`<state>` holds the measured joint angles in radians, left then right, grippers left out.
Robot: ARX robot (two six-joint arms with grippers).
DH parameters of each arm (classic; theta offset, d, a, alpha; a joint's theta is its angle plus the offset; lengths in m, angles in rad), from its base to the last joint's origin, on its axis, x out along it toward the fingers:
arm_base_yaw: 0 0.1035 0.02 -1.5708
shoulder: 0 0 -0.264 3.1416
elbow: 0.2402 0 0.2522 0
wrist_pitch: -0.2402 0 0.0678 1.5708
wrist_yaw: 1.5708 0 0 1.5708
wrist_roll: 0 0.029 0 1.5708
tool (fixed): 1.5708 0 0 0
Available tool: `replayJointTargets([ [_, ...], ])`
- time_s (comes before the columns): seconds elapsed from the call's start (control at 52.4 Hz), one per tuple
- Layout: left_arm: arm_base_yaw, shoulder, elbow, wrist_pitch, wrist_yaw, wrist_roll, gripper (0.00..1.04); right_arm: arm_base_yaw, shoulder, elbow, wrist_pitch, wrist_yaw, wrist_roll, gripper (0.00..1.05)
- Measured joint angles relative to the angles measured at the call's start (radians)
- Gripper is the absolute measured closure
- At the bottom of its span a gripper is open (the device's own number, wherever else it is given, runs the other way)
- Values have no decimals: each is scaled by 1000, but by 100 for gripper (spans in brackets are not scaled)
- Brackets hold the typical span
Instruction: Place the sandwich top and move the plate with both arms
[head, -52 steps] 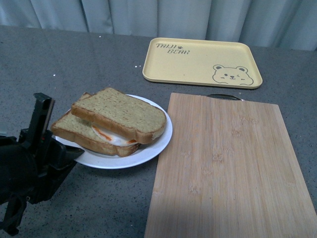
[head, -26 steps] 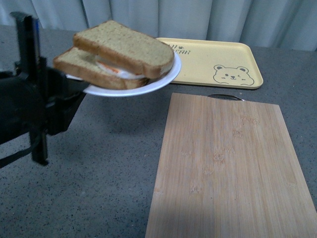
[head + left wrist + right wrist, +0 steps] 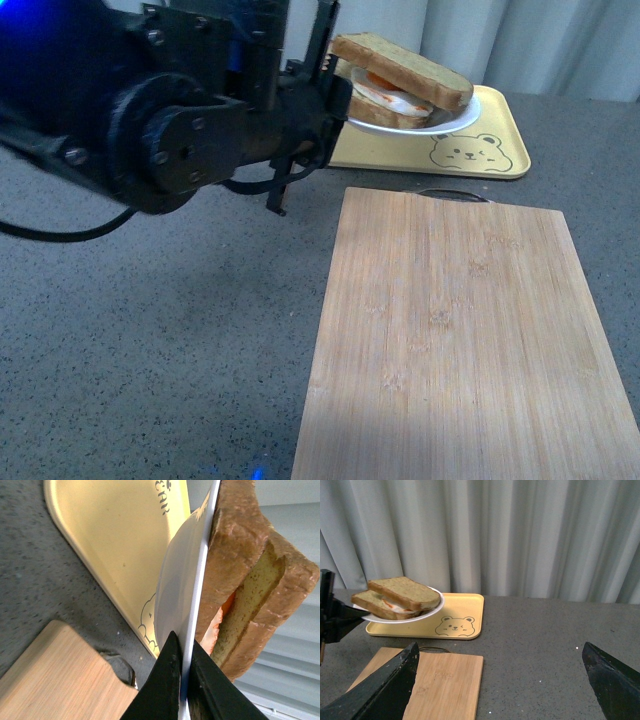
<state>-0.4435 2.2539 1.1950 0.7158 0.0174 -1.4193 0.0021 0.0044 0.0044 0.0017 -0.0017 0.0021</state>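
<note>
My left gripper (image 3: 335, 100) is shut on the rim of the white plate (image 3: 455, 118) and holds it in the air above the yellow tray. On the plate lies the sandwich: the sandwich top (image 3: 400, 68) rests on the egg and the lower slice. In the left wrist view the two black fingertips (image 3: 172, 665) pinch the plate's edge (image 3: 200, 580), with the sandwich top (image 3: 270, 595) beside it. The right wrist view shows the plate (image 3: 427, 614) and sandwich top (image 3: 405, 592) held up at the left. My right gripper (image 3: 502, 680) is open and empty, away from the plate.
A yellow bear tray (image 3: 500, 150) lies at the back under the raised plate. A bamboo cutting board (image 3: 460, 340) lies on the grey table (image 3: 150, 340) at the right front. Grey curtains hang behind.
My left arm has lifted the plate with the sandwich off the table and carried it up and to the right, over the yellow tray.
</note>
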Motion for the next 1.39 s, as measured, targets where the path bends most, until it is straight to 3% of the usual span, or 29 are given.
replayJointTargets([
  [0.362,-38,200,363,-212,-39,-1,101,0,0,0,0,0,0,9],
  [0.648,-47,253,465,-327,-50,12,101,0,0,0,0,0,0,9],
  [0.858,-42,251,465,-347,-59,23,73,0,0,0,0,0,0,9],
  [0.934,-41,235,445,-356,-55,41,57,0,0,0,0,0,0,9],
  [1.182,-54,82,318,-417,-126,287,17,0,0,0,0,0,0,9],
  [1.259,-64,24,258,-388,-194,428,6,0,0,0,0,0,0,9],
  [1.316,-68,-6,144,-86,-383,687,17,0,0,0,0,-1,0,9],
  [1.392,-49,-64,-34,193,-445,959,30,0,0,0,0,0,0,9],
])
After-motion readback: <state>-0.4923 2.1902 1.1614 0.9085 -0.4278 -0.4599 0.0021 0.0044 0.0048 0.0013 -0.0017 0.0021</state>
